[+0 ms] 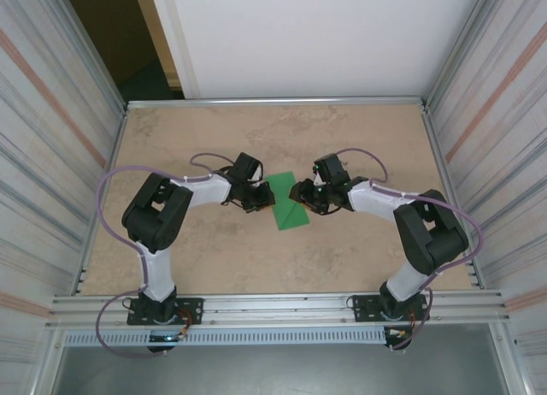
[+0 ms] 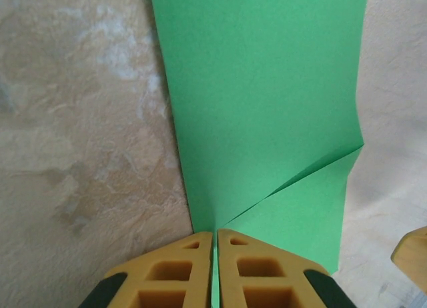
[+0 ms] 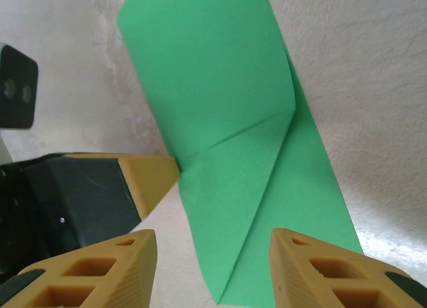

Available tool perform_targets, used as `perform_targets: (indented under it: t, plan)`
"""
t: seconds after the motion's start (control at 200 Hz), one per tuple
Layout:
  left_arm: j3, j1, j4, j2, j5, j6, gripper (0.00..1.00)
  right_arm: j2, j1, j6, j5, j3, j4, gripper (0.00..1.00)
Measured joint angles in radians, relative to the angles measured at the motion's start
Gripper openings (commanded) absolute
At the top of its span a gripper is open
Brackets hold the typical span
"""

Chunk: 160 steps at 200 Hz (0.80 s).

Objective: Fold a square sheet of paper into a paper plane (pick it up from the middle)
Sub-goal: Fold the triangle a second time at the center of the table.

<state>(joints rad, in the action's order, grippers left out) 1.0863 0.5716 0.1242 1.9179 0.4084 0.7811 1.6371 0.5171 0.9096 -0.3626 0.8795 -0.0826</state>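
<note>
The green sheet of paper lies on the table between my two grippers, folded into a narrow strip with a diagonal flap creased across it. My left gripper is at its left edge. In the left wrist view this gripper is shut on the paper, and a thin green sliver shows between the fingers. My right gripper is at the paper's right side. It stands open, with its fingers either side of the paper's pointed end and apart from it.
Tan marbled tabletop with metal rails at its edges and corrugated walls on both sides. A finger of the left gripper sits close to the right gripper's left finger. A right finger shows in the left wrist view.
</note>
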Motion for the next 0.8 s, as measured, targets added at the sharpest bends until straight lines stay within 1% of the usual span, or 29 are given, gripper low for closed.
perform_targets:
  t: [0.286,0.506,0.802]
  plan:
    - [0.0,0.001,0.002,0.002,-0.002,0.0,0.1,0.061,0.0,0.026,0.005,0.04,-0.024,0.45]
    - [-0.007,0.0,-0.008,0.002,-0.002,0.002,0.1,0.114,0.001,0.03,0.011,0.076,-0.053,0.4]
    - [-0.01,0.0,-0.013,0.002,-0.002,0.002,0.1,0.176,0.002,0.03,0.0,0.106,-0.05,0.33]
